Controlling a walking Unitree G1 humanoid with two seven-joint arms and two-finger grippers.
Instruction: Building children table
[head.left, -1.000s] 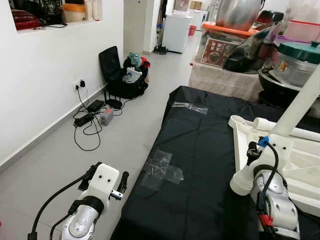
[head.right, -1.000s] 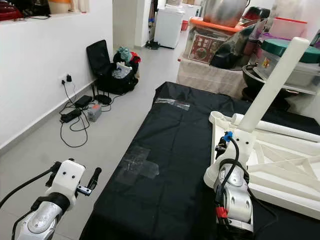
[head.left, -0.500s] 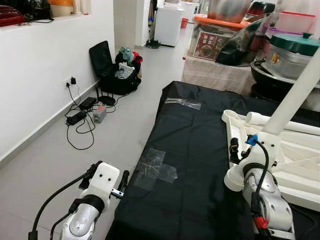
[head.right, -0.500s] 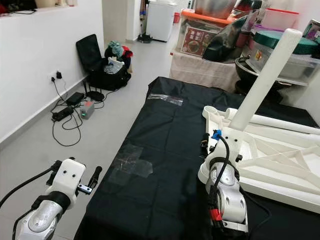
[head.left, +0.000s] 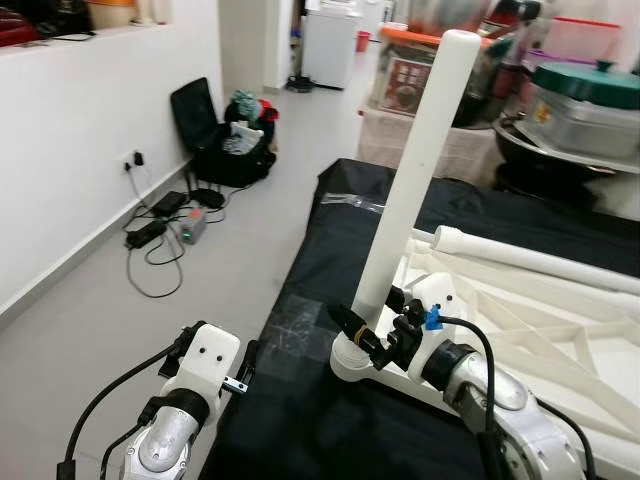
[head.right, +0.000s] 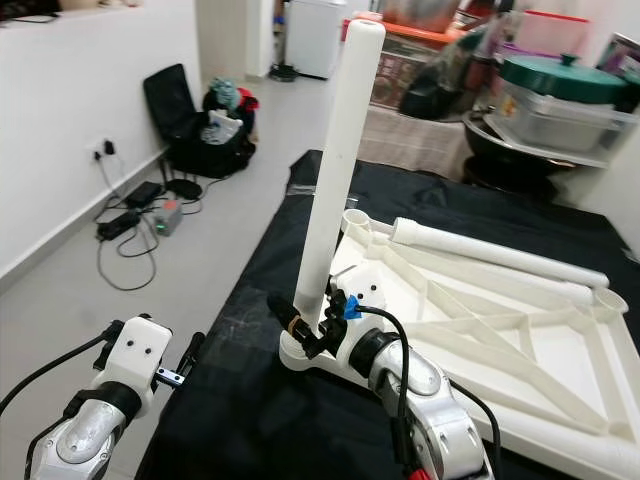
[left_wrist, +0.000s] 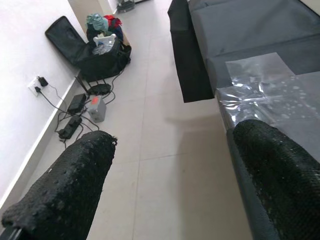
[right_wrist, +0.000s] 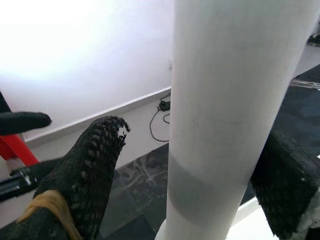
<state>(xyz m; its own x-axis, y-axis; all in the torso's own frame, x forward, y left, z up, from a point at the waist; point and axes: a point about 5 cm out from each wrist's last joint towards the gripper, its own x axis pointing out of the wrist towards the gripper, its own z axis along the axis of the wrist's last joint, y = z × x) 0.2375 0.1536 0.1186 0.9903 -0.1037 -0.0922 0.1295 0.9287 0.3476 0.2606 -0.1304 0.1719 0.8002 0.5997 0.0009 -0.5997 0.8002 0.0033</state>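
A white children's table (head.right: 520, 350) lies upside down on a black cloth (head.left: 330, 240). One white leg (head.left: 410, 170) stands upright in its near-left corner socket. A second leg (head.left: 530, 260) lies along the far rim. My right gripper (head.left: 365, 308) is at the base of the upright leg, with one black finger on each side. In the right wrist view a gap shows between one finger (right_wrist: 90, 170) and the leg (right_wrist: 225, 110), so the gripper is open. My left gripper (left_wrist: 175, 136) hangs low over the floor beside the cloth's edge, open and holding nothing.
Patches of clear tape (head.left: 298, 322) lie on the cloth near the left gripper. A black bag (head.left: 225, 135) and cables with a power strip (head.left: 160, 225) sit by the white wall at left. A table crowded with pots (head.left: 585, 105) stands behind.
The table has shifted, so it sits nearer the middle. My right gripper has swung from pointing up beside the socket to reaching across the leg's base. The left gripper has not moved.
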